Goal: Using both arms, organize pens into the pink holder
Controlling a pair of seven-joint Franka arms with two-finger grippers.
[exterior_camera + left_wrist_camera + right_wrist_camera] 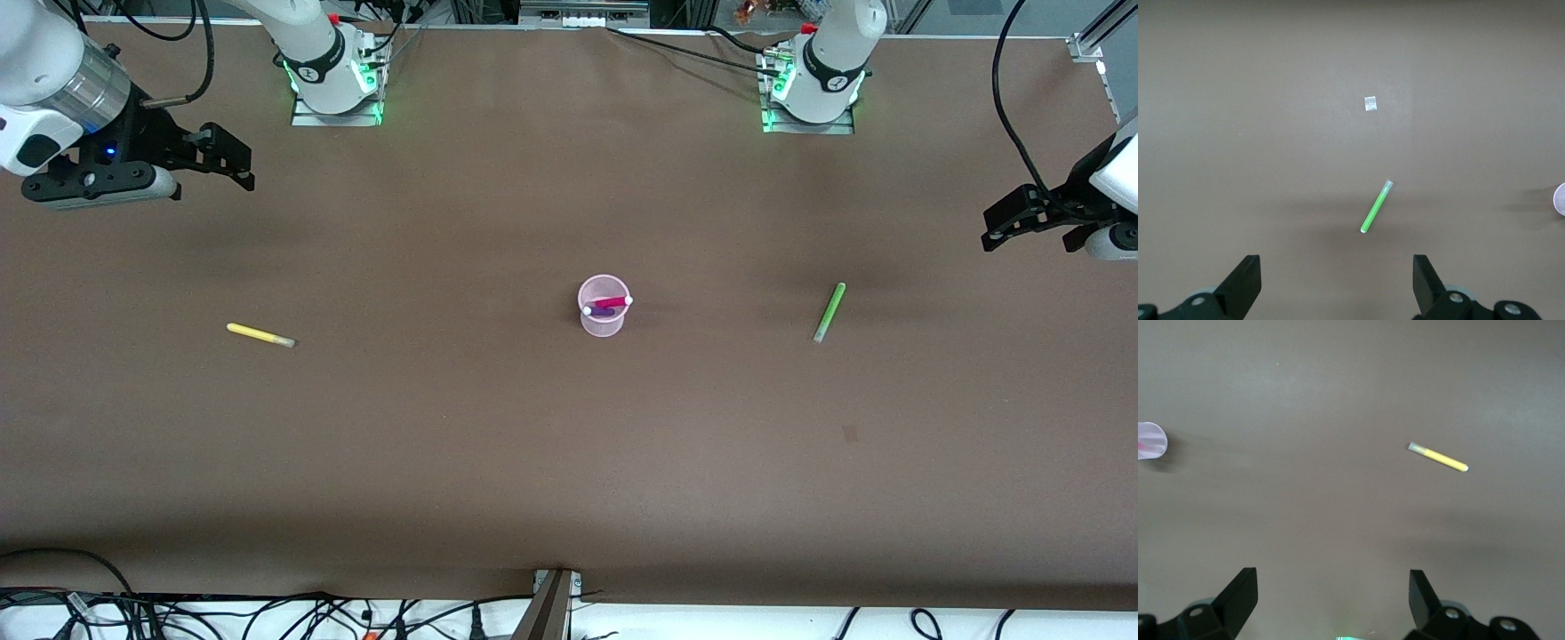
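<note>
The pink holder (604,306) stands at the table's middle with the magenta-pink pen (610,302) and the dark purple pen (601,312) in it. The yellow pen (260,335) lies flat toward the right arm's end; it also shows in the right wrist view (1438,457). The light green pen (829,312) lies flat toward the left arm's end and shows in the left wrist view (1377,207). My left gripper (1003,225) is open and empty, up over the table at the left arm's end. My right gripper (238,160) is open and empty, up over the right arm's end.
A small pale square mark (850,433) is on the brown table, nearer the front camera than the green pen; it shows in the left wrist view (1370,103). The holder's edge shows in the left wrist view (1560,199) and the right wrist view (1150,442). Cables run along the table's near edge (267,613).
</note>
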